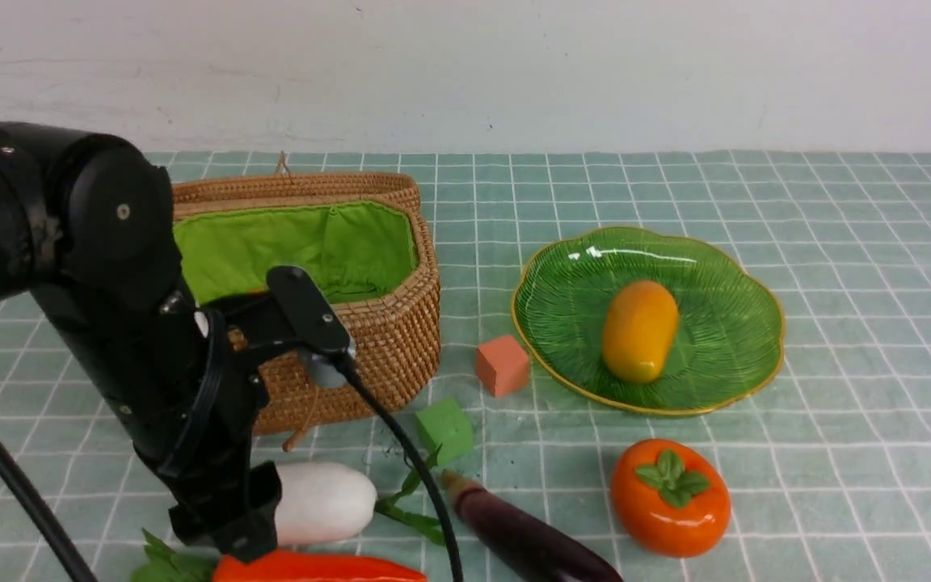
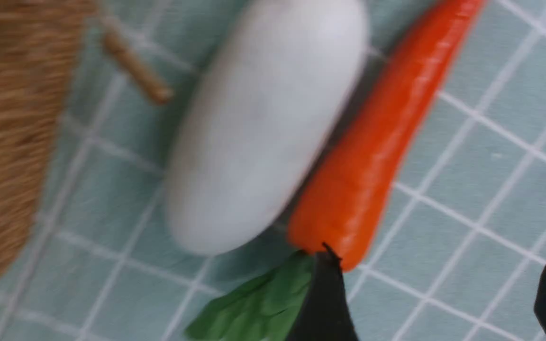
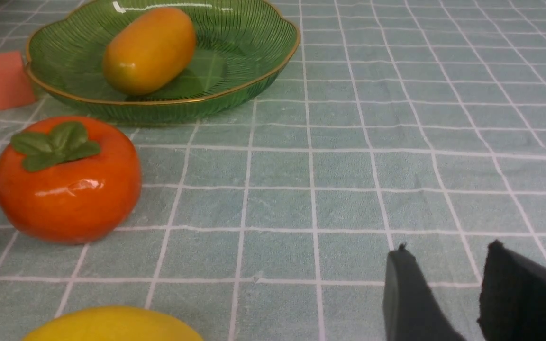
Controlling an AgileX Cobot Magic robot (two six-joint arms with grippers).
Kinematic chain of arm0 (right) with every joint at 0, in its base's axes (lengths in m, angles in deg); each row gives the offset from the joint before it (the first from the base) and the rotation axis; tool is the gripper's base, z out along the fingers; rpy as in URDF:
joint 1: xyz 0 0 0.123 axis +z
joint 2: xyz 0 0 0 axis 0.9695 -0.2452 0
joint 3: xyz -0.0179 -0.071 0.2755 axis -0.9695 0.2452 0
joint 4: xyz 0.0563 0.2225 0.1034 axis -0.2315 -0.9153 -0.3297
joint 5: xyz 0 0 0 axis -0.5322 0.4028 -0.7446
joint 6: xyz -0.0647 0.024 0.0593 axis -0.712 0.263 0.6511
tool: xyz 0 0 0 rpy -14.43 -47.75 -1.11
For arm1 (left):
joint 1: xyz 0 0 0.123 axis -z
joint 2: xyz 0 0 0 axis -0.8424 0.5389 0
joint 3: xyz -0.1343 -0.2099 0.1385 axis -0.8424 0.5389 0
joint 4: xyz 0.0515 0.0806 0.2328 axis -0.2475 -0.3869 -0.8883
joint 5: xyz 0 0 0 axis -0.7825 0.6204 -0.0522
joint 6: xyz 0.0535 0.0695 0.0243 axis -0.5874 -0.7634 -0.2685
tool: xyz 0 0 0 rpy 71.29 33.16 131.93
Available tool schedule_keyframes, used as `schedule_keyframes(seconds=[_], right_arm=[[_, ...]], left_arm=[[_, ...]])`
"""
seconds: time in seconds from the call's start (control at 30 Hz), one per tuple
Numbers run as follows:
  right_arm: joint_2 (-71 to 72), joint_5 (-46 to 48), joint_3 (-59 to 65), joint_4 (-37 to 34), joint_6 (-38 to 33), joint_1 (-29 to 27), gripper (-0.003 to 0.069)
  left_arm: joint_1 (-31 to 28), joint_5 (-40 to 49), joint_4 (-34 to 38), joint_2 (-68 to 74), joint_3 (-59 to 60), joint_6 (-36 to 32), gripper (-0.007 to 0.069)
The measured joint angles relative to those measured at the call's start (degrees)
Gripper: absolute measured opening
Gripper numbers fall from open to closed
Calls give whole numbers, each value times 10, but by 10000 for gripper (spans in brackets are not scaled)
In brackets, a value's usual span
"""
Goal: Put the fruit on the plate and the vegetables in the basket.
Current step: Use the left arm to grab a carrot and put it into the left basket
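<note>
Pale checked desk [image 1: 837,242]: the mango [image 1: 639,331] lies on the plate [image 1: 724,267]; persimmon [image 1: 670,497] and lemon [image 3: 112,324] (mostly cropped) sit nearer the front edge. There the radish [image 1: 324,501] touches the carrot [image 1: 320,568], with the eggplant [image 1: 526,533] beside and the basket [image 1: 385,339] behind. The left gripper [image 2: 441,265] has its fingers apart at the carrot's leaves; the right gripper [image 3: 448,246] has them narrowly apart, empty.

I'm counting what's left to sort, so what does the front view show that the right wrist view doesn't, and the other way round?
Only the front view: the white radish, carrot, eggplant and green cube, all on the cloth. Only the right wrist view: the lemon and the right gripper, its fingers apart with nothing between them. Both: the mango on the plate, plus the persimmon and the pink cube on the cloth.
</note>
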Motion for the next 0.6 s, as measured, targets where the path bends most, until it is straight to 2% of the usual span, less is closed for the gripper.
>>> schedule_keyframes(seconds=[0.17,0.6], right_arm=[[0,0,0,0,0,0,242],[0,0,0,0,0,0,242]], left_arm=[[1,1,16,26,0,-13,540],[6,-55,-31,157,0,-15,540]])
